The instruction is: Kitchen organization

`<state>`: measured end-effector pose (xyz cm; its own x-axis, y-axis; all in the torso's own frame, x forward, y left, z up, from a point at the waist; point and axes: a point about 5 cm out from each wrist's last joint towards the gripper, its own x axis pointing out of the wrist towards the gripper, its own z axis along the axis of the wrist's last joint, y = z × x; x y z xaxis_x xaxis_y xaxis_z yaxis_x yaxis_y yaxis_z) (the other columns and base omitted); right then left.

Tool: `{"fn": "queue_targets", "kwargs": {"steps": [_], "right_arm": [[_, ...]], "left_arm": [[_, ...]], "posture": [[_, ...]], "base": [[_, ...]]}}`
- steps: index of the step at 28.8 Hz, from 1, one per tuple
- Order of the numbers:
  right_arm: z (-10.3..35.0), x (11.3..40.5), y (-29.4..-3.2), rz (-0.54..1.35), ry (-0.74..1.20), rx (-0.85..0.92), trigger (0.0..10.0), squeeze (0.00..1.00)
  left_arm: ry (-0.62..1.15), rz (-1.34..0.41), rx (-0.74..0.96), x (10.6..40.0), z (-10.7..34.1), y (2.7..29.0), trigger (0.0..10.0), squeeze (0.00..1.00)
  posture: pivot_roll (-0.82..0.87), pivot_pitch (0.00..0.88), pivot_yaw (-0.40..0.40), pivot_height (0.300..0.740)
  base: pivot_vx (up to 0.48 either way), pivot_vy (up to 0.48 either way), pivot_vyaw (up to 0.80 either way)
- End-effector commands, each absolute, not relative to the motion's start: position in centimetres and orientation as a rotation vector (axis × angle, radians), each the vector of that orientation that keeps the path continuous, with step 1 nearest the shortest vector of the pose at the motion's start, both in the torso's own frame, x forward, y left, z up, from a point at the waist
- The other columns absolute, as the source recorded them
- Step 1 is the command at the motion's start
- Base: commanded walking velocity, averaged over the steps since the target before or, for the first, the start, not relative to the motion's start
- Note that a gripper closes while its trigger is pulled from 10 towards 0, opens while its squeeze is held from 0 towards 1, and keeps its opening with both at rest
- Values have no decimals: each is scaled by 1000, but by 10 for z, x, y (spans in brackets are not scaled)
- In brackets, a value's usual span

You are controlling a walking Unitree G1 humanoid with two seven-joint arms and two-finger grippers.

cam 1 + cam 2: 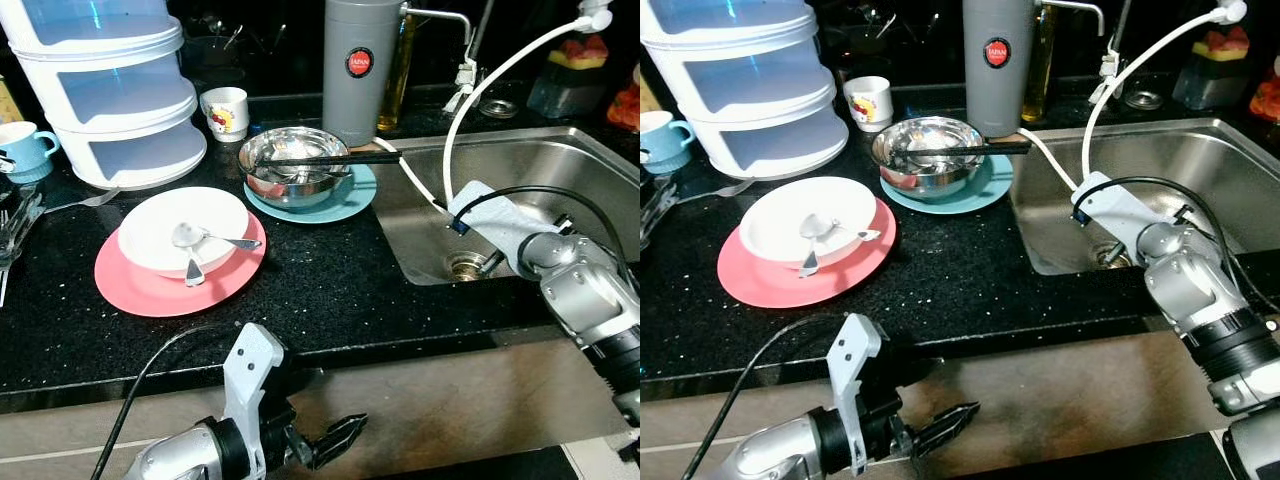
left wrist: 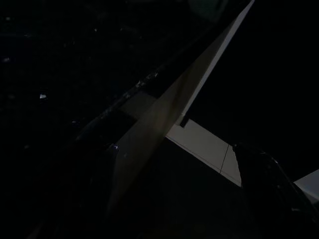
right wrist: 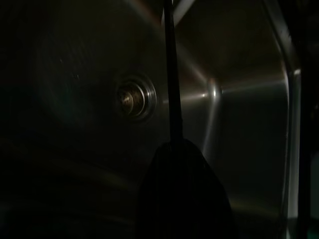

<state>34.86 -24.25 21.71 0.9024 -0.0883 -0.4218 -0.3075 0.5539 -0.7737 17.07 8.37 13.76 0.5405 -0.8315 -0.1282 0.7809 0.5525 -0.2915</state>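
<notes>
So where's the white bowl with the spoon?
The round white bowl sits on the pink plate, left on the black counter, beside the steel bowl.

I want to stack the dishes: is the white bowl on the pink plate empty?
No, a metal spoon lies in the white bowl, which sits on the pink plate.

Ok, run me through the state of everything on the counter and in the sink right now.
White bowl: upright on the pink plate, spoons inside.
Steel bowl: upright on the teal plate, black chopsticks across its rim.
Sink: dry, drain open.
Left gripper: below the counter edge, holding nothing.
Right gripper: over the sink.
</notes>
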Motion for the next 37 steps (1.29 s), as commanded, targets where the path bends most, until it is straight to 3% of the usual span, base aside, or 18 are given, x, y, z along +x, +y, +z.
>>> {"fn": "queue_targets", "kwargs": {"steps": [1,3,4,8,10,12,15,16,17,20,22,23,24,26,27,37], "right_arm": [[222,350,-244,99,430,-928,10000,0],[222,350,-246,85,424,-900,10000,0],[222,349,-246,92,426,-880,10000,1000],[228,351,-246,65,395,-845,10000,1000],[247,357,-243,22,274,-736,10000,0],[269,360,-235,44,125,-635,10000,0],[308,359,-221,116,-144,-309,10000,0],[308,359,-221,116,-144,-309,10000,0],[323,356,-218,145,-239,-160,10000,0],[350,341,-191,377,-455,104,10000,0],[347,331,-162,534,-490,86,10000,0],[347,331,-162,534,-490,86,10000,0],[339,325,-138,641,-492,40,10000,0],[336,323,-131,675,-494,33,10000,0],[325,316,-111,799,-471,-57,10000,0],[306,303,-94,988,-435,-226,10000,0]], "left_arm": [[250,-965,-195,171,141,83,10000,0],[250,-967,-194,172,141,83,10000,0],[249,-968,-193,172,141,83,10000,0],[248,-968,-192,172,142,82,10000,0],[247,-968,-192,173,142,82,10000,0],[247,-963,-192,173,142,83,10000,0],[246,-947,-194,174,140,83,10000,0],[246,-947,-194,174,140,83,10000,0],[243,-939,-195,175,140,83,10000,0],[229,-892,-196,180,138,84,10000,0],[220,-859,-193,184,136,85,10000,0],[220,-859,-193,184,136,85,10000,0],[217,-839,-184,187,134,85,10000,0],[216,-833,-180,188,133,86,10000,0],[216,-821,-177,187,132,87,10000,0],[241,-821,-144,175,131,97,10000,0]], "posture": [[124,0,16,740],[124,0,16,740],[122,0,18,740],[122,0,22,740],[124,0,22,740],[123,0,22,740],[126,0,20,740],[126,0,20,740],[128,0,19,740],[131,0,17,740],[140,0,10,740],[140,0,10,740],[148,0,5,740],[151,0,4,740],[169,0,-6,740],[201,0,-5,740]], "base": [[0,0,0],[0,0,0],[0,0,0],[0,0,0],[0,0,0],[0,0,0],[0,0,0],[0,0,0],[0,0,0],[0,0,0],[0,0,728],[0,0,744],[0,0,744],[0,0,744],[0,0,744],[0,0,744]]}}
